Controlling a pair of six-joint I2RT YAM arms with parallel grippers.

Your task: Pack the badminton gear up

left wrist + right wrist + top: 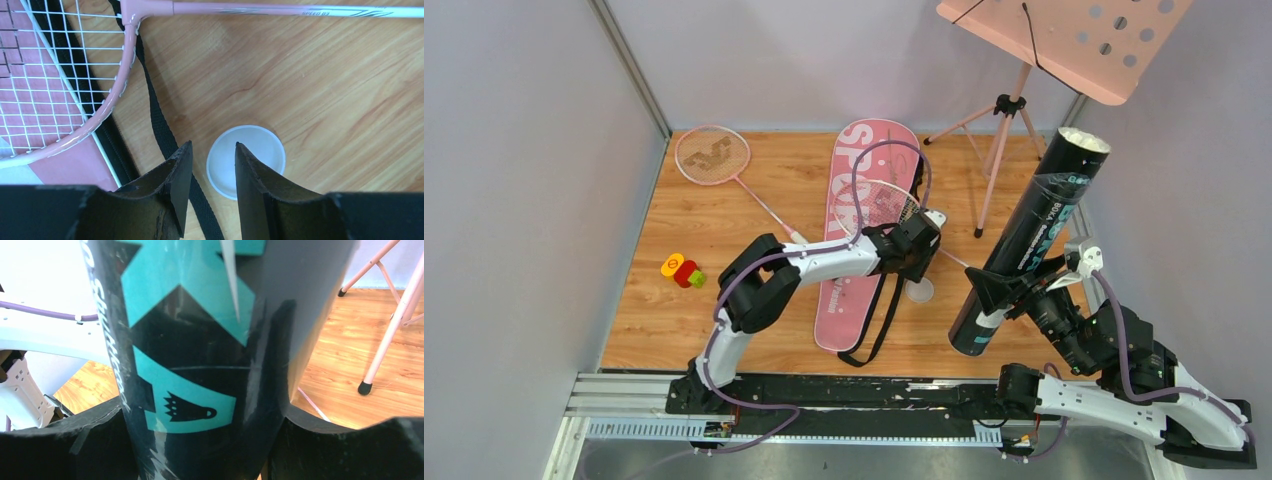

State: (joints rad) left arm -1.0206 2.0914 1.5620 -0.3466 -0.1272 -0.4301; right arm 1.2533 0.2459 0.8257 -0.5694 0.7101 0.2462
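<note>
The right tool (200, 407) was clamped on the lower part of the long black tube with teal markings (1034, 240), holding it at a tilt with its open end up and toward the back right. Held so, the mouth faced upward and clear of the arm, a posture that by my reading would suit loading or capping it. Something white showed in that mouth; whether it was shuttlecocks I could not tell.

The left tool (213, 150) hung with its jaws apart and nothing between them. It pointed down over a small white round plastic cap (246, 160), which lay flat on the wooden tabletop (674, 320) just right of the pink "SPORT" racket bag (879, 145). The gap straddled the cap's left rim, which suggested a pinch on the edge rather than across the whole disc. The cap looked like the tube's lid, so fetching it seemed the step in hand.

One thin pink racket with white strings (120, 85) lay with its head on the bag and its shaft running over the wood beyond the cap. The bag's black strap (155, 120) passed close by the left finger — a snag risk. The other pink racket (712, 155) lay well apart at the back left — not yet packed.
</note>
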